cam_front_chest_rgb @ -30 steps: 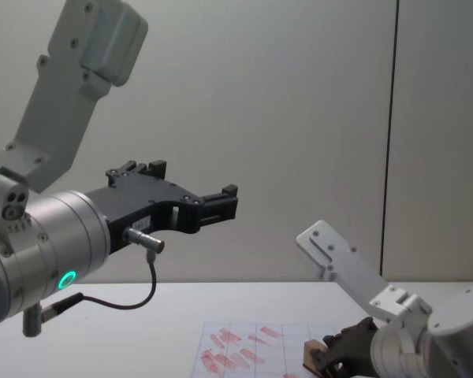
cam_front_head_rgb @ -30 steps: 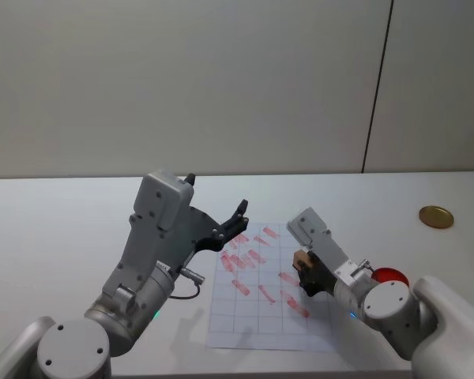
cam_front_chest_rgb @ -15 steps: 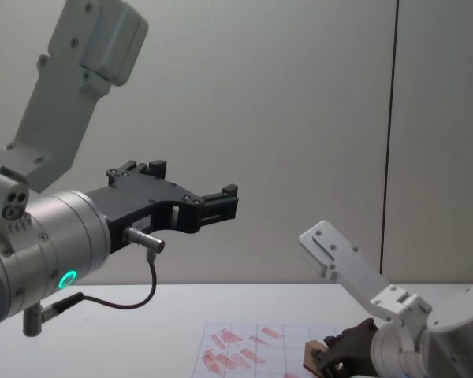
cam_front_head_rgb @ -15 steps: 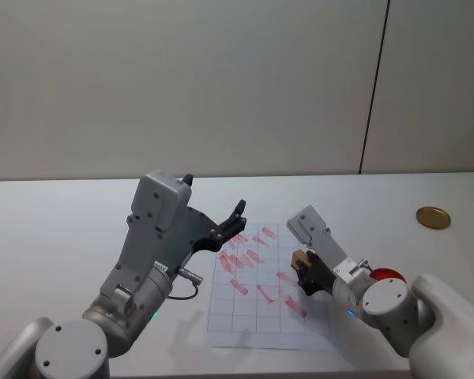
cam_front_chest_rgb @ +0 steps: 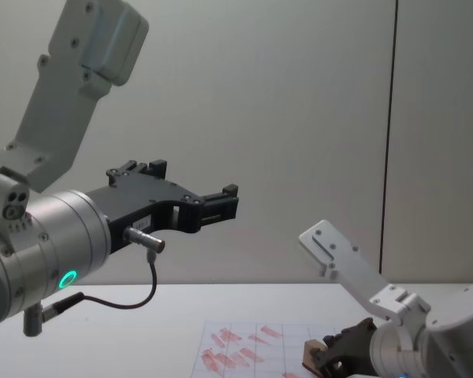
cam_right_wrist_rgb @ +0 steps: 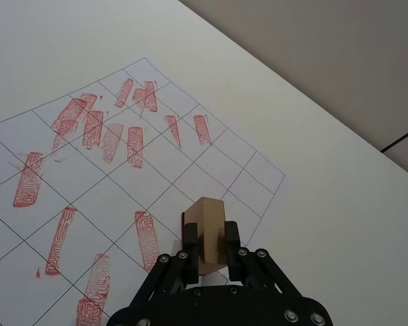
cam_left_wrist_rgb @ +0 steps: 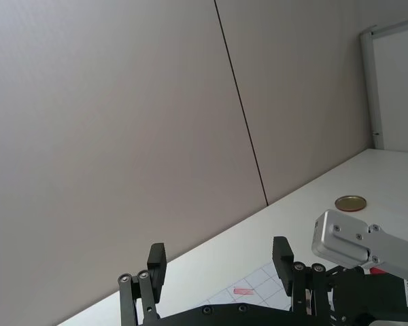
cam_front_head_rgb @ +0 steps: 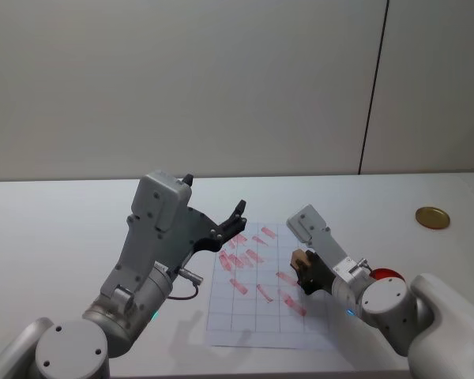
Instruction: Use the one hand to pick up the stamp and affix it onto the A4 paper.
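While the right end effector (cam_right_wrist_rgb: 208, 239) pinches the stamp (cam_right_wrist_rgb: 207, 216) over the A4 paper (cam_right_wrist_rgb: 122, 197), left end effector (cam_left_wrist_rgb: 219, 259) raised and spread

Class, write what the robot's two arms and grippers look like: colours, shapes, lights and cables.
The left arm is a thick grey cylinder with a green ring light and a thin black cable; the left gripper is black with two fingers. The right arm is slimmer, white and grey, with a small blue light; the right gripper is also black, two-fingered.
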Robot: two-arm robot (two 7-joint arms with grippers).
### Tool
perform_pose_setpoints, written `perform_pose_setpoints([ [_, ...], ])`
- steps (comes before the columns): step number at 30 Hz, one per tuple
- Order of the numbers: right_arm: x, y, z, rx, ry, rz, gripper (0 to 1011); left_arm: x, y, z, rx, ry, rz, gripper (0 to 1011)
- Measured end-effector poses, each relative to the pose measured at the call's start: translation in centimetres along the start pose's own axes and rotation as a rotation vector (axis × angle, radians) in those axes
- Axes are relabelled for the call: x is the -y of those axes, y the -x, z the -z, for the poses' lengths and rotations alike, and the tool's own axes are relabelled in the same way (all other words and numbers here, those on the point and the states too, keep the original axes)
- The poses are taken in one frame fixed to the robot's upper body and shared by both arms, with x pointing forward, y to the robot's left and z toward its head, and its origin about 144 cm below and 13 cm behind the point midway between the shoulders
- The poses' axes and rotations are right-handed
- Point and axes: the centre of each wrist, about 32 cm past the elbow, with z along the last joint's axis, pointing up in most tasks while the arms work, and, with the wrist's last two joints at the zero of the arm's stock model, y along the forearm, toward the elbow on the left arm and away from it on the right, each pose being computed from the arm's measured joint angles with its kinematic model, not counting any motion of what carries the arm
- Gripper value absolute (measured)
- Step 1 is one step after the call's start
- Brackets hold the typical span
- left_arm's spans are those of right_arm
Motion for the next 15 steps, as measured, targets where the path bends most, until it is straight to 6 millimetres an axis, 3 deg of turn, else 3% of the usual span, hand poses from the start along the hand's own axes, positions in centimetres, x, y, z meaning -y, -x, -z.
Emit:
perform_pose_setpoints([
  [7,0.3,-0.1,-0.4,-0.006,-0.032,0.013,214,0.0,0.0,0.0,0.000,0.000,0.000,993],
  [15,1.3,-0.8,-2.4,-0.025,-0.113,0.044,214,0.0,0.0,0.0,0.000,0.000,0.000,993],
])
